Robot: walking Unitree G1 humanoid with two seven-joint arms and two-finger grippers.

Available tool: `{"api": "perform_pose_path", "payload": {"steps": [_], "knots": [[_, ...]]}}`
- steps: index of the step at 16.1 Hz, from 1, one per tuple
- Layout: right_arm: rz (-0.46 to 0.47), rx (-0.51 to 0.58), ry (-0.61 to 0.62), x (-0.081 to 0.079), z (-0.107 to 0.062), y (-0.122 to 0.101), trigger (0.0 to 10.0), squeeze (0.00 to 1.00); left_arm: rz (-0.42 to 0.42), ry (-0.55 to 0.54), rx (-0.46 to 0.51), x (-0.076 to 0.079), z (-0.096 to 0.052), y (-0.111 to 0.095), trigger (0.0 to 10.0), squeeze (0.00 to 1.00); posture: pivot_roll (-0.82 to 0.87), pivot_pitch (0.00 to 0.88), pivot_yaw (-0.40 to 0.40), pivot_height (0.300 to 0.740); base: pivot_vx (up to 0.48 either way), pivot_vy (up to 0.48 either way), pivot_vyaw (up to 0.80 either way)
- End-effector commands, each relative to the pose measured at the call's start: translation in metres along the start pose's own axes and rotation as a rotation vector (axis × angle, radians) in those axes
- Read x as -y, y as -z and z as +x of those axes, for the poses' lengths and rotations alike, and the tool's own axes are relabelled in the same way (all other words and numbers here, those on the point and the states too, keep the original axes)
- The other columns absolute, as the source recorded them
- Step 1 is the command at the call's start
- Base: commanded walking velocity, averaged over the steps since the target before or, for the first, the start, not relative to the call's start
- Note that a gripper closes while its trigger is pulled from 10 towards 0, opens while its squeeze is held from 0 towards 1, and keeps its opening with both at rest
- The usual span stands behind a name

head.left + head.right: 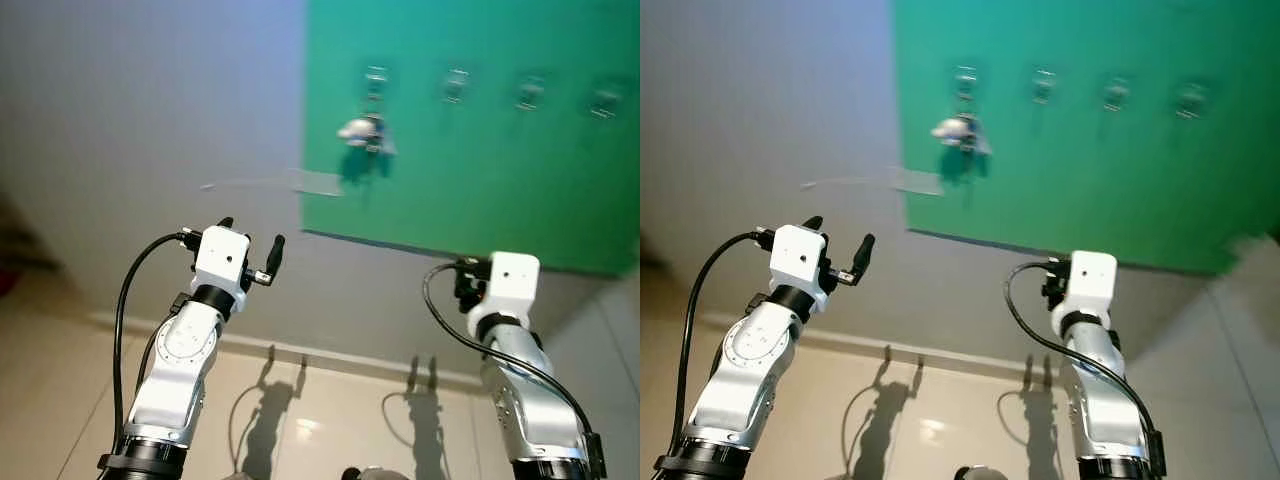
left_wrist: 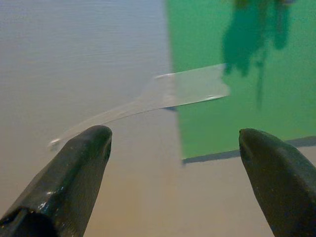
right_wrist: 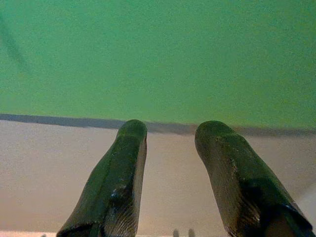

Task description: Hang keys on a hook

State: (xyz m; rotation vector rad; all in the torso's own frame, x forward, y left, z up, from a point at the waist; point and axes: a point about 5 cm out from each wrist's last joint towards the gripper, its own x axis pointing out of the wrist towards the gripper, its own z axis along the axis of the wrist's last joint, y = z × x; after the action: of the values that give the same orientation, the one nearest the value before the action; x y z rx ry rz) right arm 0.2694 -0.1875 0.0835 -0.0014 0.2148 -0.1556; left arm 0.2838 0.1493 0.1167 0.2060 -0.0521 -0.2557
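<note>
The keys [image 1: 366, 132] hang from the leftmost hook [image 1: 375, 80] of a row of four on the green board [image 1: 500, 190], which is fixed to the pale wall [image 1: 150, 120]. A white fob or tag shows beside the dark bunch, and their shadow falls on the board just below. Judging from this, the hanging itself looks done. The left hand [image 1: 252, 252] is raised in front of the wall, below and to the left of the keys and well apart from them, its two black fingers [image 2: 79, 168] spread wide with nothing between them. The right hand [image 3: 170, 163] points at the board's lower edge, its fingers slightly parted and empty. A strip of clear tape [image 2: 163, 96] bridges the board's left edge and the wall. What seems left is only to lower both arms.
</note>
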Motion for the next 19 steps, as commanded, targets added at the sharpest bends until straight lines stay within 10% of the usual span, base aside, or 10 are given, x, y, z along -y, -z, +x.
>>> {"api": "perform_pose_path", "payload": {"steps": [1,19], "knots": [[0.029,-0.012,0.023,0.004,-0.001,0.001,10.0,0.00,0.007,0.008,-0.001,0.000,0.002,0.000,10.0,0.00,-0.09,0.000,0.001,0.740,0.000,0.000,-0.80],[0.061,-0.034,0.025,0.006,-0.014,0.005,10.0,0.00,0.003,0.115,0.000,0.009,0.001,0.002,10.0,0.00,-0.12,0.000,0.029,0.740,0.000,0.000,-0.80]]}}
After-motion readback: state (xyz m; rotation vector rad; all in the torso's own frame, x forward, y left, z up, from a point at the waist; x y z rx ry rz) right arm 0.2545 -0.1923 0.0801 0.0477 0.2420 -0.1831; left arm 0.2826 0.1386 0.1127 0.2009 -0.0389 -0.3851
